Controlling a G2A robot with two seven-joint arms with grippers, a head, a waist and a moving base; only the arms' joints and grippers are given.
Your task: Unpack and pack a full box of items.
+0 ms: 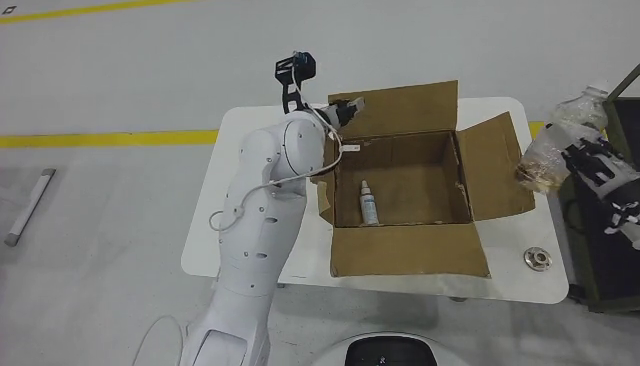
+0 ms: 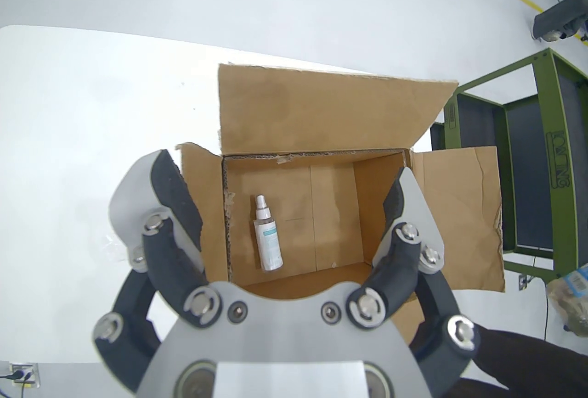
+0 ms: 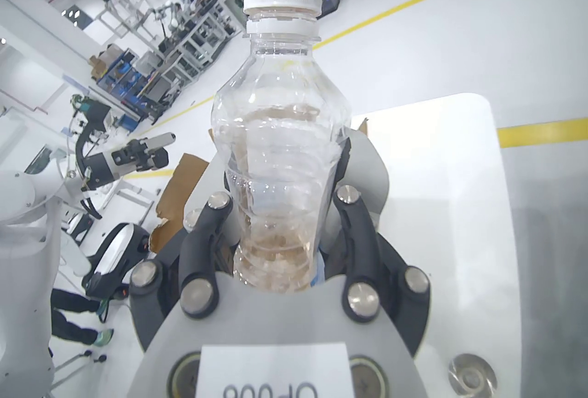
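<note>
Cardboard box (image 1: 410, 181) with a spray bottle (image 1: 368, 204) inside, left gripper (image 2: 285, 172) spread nearby, right gripper (image 3: 287, 163) tight on clear bottle (image 3: 280, 69)

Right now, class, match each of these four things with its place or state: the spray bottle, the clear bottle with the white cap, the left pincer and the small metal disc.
Things:
1. spray bottle
2. clear bottle
3. left pincer
4. metal disc

Places or states:
A. open and empty
B. on the table, outside the cardboard box
C. gripped in the right pincer
D. lying on the floor of the cardboard box

Pairs: 1-D, 2-C, 3-A, 4-B.
</note>
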